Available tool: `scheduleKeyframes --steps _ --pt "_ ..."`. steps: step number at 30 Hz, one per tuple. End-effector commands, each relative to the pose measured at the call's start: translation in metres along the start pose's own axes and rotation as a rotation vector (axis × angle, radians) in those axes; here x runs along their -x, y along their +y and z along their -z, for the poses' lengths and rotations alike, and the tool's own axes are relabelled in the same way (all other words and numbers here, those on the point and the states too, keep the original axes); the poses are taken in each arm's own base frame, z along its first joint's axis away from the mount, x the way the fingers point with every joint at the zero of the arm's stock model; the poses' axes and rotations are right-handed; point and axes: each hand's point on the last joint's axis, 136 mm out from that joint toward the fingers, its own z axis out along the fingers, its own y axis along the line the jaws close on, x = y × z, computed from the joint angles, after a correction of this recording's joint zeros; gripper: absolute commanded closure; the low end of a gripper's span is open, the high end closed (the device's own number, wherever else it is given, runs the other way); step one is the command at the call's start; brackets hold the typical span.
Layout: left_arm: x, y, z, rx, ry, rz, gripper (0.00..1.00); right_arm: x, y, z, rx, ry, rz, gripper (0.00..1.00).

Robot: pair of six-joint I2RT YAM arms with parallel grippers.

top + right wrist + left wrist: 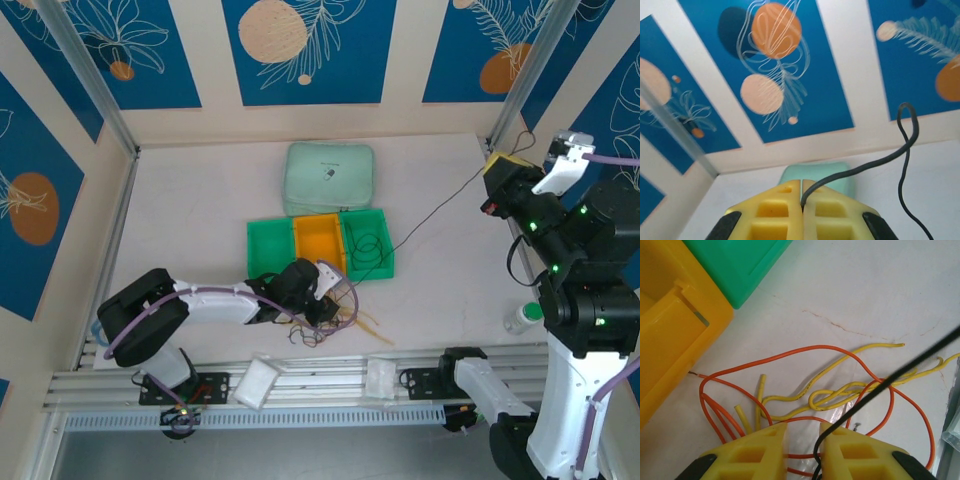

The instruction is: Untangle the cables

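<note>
Right now my right gripper [801, 192] sits high at the right side with its jaws pressed together on the black cable [880, 160]. That cable runs down in a long line across the table [200, 200] to the heap in front of the bins.

My left gripper [802, 427] hangs low over that heap, its jaws a little apart. Strands of the orange cable [790, 352] cross the gap without being pinched. The yellow cable [840, 392] lies just beyond my fingertips, knotted on itself, with orange loops running over and around it. All of this lies on the table just beside the yellow bin [670, 340] and the green bin [740, 265].

The risk, as I judge it, is the black line. It crosses the yellow knot and passes by the right finger of my left gripper, so a further pull from the right could drag the whole heap, cinch the knot tighter, or snag on that finger. If my left jaws close here, they may catch several orange strands at once.
</note>
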Motion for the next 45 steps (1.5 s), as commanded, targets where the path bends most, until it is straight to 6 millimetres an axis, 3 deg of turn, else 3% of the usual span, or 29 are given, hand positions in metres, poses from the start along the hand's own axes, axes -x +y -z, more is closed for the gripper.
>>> scheduleKeyframes --steps 1,9,15,19,22,24,27,30,35,39,45 --pt "-0.017 0.001 -0.004 0.001 0.057 0.002 0.77 0.030 -0.019 0.018 -0.150 -0.124 0.102 1.00" --pt "-0.017 0.001 -0.007 -0.001 0.061 0.005 0.77 0.059 -0.049 0.039 -0.372 -0.270 0.203 1.00" --pt "-0.020 0.001 -0.009 0.000 0.073 0.008 0.77 0.091 -0.047 0.070 -0.435 -0.446 0.272 1.00" --pt "-0.020 0.002 -0.008 0.001 0.070 0.010 0.77 0.099 -0.042 0.071 -0.436 -0.435 0.315 1.00" --pt "-0.012 -0.001 -0.005 -0.005 0.058 0.012 0.74 0.087 -0.034 0.058 -0.367 -0.351 0.316 1.00" --pt "-0.004 -0.005 -0.001 -0.016 0.050 0.013 0.63 0.075 -0.031 0.047 -0.329 -0.283 0.313 1.00" --pt "0.013 -0.014 0.007 -0.036 0.040 0.013 0.39 0.057 -0.029 0.035 -0.285 -0.193 0.293 1.00" --pt "0.031 -0.023 0.017 -0.058 0.021 0.005 0.28 0.042 -0.030 0.024 -0.268 -0.129 0.283 1.00" --pt "0.059 -0.040 0.039 -0.119 -0.030 0.000 0.25 0.017 -0.030 0.004 -0.225 -0.028 0.263 1.00" --pt "0.077 -0.046 0.059 -0.138 -0.068 0.007 0.23 -0.001 -0.016 -0.018 -0.110 0.047 0.213 1.00" --pt "0.095 -0.020 0.094 -0.016 -0.104 0.077 0.24 -0.017 0.020 -0.055 0.126 0.124 0.115 1.00"
